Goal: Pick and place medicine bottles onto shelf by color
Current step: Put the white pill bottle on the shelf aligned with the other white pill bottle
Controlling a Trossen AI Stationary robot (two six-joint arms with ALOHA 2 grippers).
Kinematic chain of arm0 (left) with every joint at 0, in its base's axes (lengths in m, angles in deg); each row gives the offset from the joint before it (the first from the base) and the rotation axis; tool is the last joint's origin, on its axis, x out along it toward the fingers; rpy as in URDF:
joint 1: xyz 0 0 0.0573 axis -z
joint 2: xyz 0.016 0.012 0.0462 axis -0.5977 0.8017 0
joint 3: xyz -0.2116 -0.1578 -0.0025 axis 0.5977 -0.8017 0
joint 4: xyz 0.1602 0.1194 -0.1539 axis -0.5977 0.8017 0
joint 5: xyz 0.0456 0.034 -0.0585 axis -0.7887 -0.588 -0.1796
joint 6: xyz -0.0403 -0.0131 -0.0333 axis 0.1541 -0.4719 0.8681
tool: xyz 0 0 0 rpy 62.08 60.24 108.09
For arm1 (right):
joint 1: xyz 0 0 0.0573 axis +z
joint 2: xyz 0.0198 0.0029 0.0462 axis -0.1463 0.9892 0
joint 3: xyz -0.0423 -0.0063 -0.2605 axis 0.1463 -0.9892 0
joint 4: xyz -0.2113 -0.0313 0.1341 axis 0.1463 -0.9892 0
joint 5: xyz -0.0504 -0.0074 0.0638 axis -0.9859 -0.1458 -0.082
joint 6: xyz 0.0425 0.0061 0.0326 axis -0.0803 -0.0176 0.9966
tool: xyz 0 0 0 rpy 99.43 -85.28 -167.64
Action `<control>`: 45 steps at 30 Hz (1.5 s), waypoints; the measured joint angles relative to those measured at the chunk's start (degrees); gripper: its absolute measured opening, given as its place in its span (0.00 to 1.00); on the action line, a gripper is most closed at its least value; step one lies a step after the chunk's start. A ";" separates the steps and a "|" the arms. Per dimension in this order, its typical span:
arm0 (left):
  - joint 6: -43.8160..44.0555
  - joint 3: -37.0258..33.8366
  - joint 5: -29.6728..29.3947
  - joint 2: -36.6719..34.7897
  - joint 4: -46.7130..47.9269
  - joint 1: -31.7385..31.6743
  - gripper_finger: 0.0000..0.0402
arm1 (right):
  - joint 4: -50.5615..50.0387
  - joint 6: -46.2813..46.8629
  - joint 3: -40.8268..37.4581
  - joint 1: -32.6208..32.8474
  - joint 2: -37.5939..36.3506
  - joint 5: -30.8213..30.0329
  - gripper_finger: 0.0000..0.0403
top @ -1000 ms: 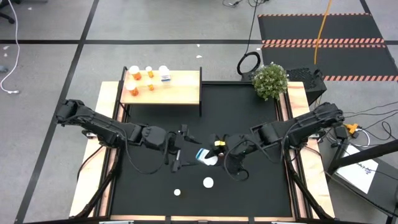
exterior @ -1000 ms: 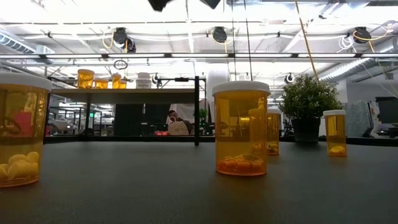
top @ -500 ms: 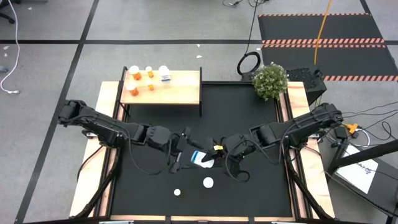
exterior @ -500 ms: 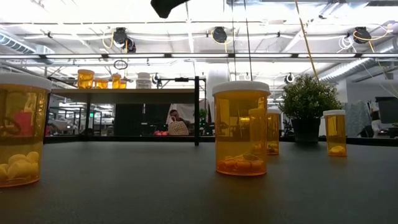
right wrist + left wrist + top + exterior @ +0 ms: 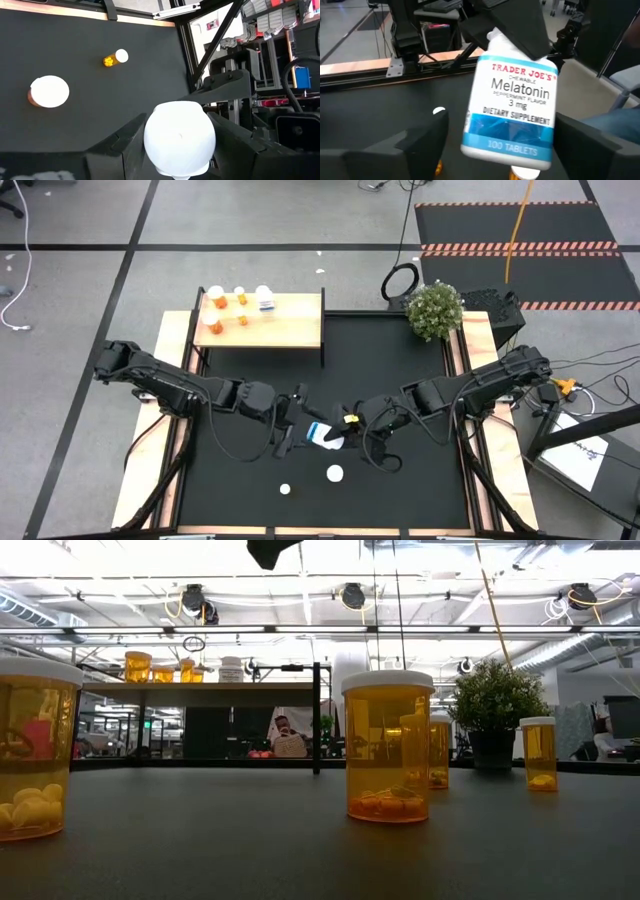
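Note:
A white medicine bottle point(image 5: 512, 105) with a blue band on its label hangs in the air above the black mat, between my two grippers. My right gripper point(image 5: 347, 424) is shut on it. My left gripper point(image 5: 297, 427) is open, with one finger point(image 5: 415, 147) on either side of the bottle's lower half; I cannot tell whether they touch it. The light-wood shelf point(image 5: 290, 320) at the far left carries several orange bottles point(image 5: 217, 301) and a white one point(image 5: 265, 300). Two white-capped bottles point(image 5: 334, 474) stand upright on the mat. My right gripper pinches the white bottle at its cap end point(image 5: 180, 135) between its two fingers, coming from the table's right and slanting a little downward. The bottle reaches out past the fingers toward my left gripper, lifted clear of the mat.
A potted plant point(image 5: 435, 310) stands at the mat's far right corner. In the low view, orange bottles point(image 5: 388, 745) stand on the mat in front of the shelf point(image 5: 200, 693). A small orange bottle point(image 5: 115, 58) stands upright on the mat.
My right gripper has rolled at the wrist, turning the white bottle in the air. My left gripper has moved a little toward the table's right edge, so its fingers now stand around the bottle.

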 joint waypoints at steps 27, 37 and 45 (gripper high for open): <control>-2.03 0.00 -3.31 -2.55 1.15 0.23 0.61 | 0.92 34.76 0.01 8.65 -1.31 -25.47 0.73; -4.81 0.00 -30.80 -6.71 6.08 5.13 0.60 | 0.45 64.49 -0.02 14.41 -1.33 -54.05 0.73; -13.78 0.00 -53.66 -6.60 -0.29 9.58 0.59 | 27.56 61.62 -12.97 10.17 -1.22 -54.03 0.73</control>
